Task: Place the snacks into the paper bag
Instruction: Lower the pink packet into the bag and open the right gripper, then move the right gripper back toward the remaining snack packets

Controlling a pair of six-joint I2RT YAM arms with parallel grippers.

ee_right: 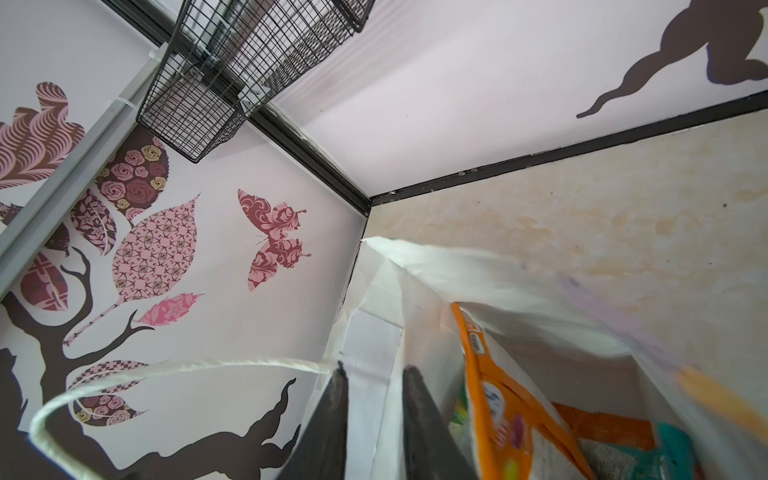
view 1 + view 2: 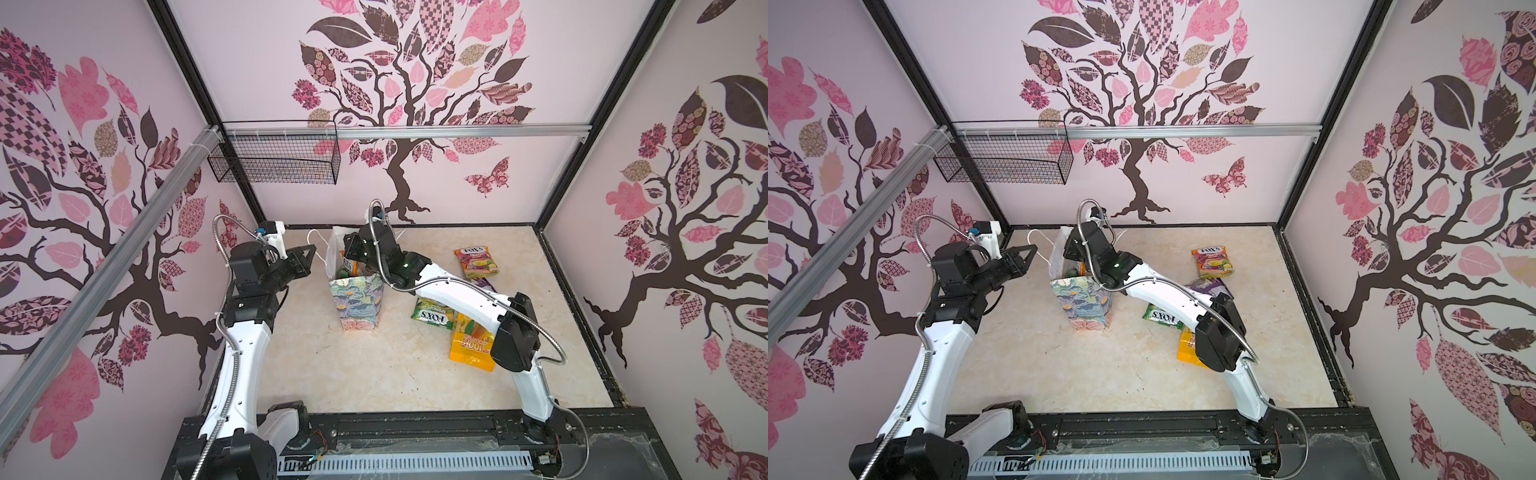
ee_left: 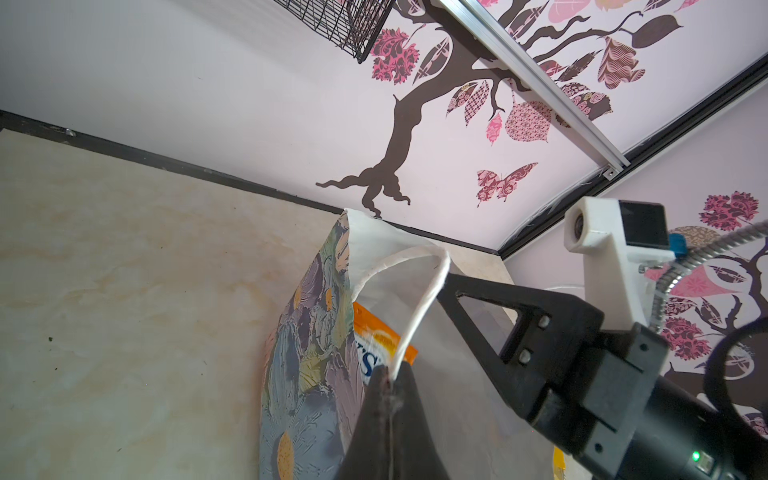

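While the right gripper [image 1: 374, 376] hangs at the mouth of the bag [image 2: 359, 303], its fingers are spread with no packet between them; I cannot tell whether one sits outside the paper wall. An orange packet [image 1: 498, 399] stands on edge inside the bag, just beside one finger; a teal packet [image 1: 673, 442] lies deeper. I judge this the drop step. The left gripper [image 3: 390, 374] is left of the bag, fingers pressed together on the handle [image 3: 430, 301], drawing that wall outward.

The other snacks lie right of the bag: the green packet [image 2: 432, 316] nearest, the yellow packet [image 2: 471, 347] right and forward, the purple packet [image 2: 484, 284] partly under the arm, and the pink packet [image 2: 476, 262] farthest.

To do this well, I'd lift straight up clear of the rim before swinging right, lest a finger snag the paper and tip the bag; handle taut meanwhile.
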